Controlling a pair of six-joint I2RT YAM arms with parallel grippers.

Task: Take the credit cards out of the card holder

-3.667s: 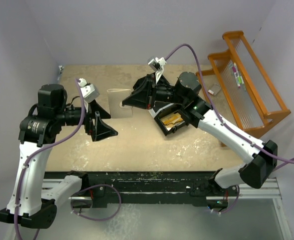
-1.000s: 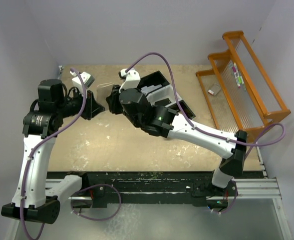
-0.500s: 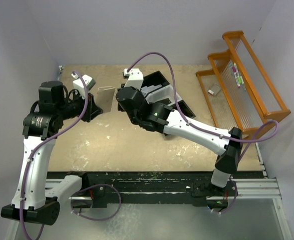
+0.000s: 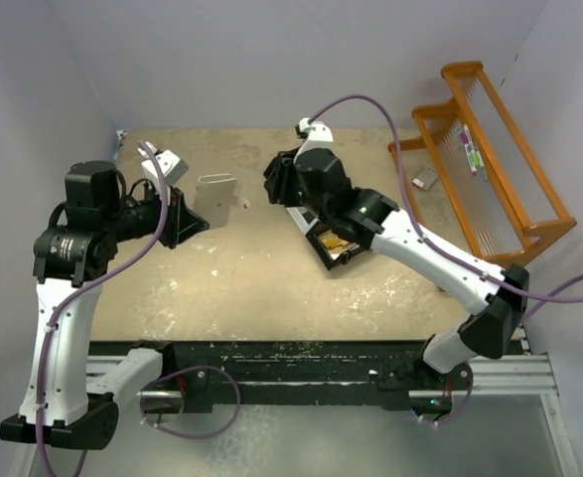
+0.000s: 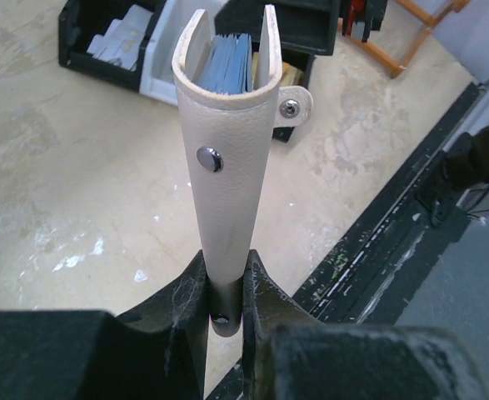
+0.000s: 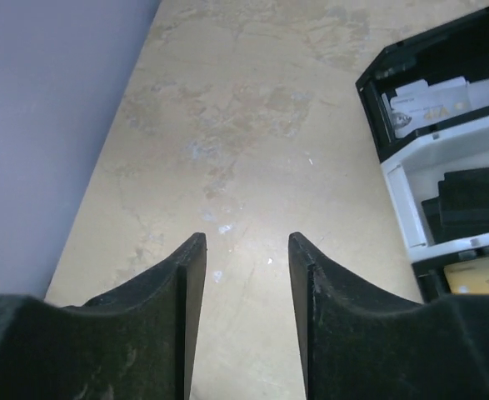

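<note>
The card holder (image 5: 227,167) is a pale tan folded wallet, and my left gripper (image 5: 225,267) is shut on its lower end. It stands up with its open edge away from the wrist. Blue credit cards (image 5: 232,62) show between its two flaps. A snap tab (image 5: 291,103) hangs at its right side. From above, the card holder (image 4: 217,196) sticks out of my left gripper (image 4: 187,219) at the table's left middle. My right gripper (image 6: 244,242) is open and empty over bare table. In the top view my right gripper (image 4: 274,182) is just right of the holder, apart from it.
A black three-compartment tray (image 4: 333,245) lies under the right arm, with a yellow card (image 6: 481,275) and a white card (image 6: 427,104) in it. An orange rack (image 4: 490,149) stands at the right edge. A small flat item (image 4: 425,179) lies beside it. A purple wall (image 6: 44,125) is close on the left.
My right arm has swung right, away from the card holder and back toward the tray, and its jaws now stand open. The left gripper still holds the holder, shifted slightly.
</note>
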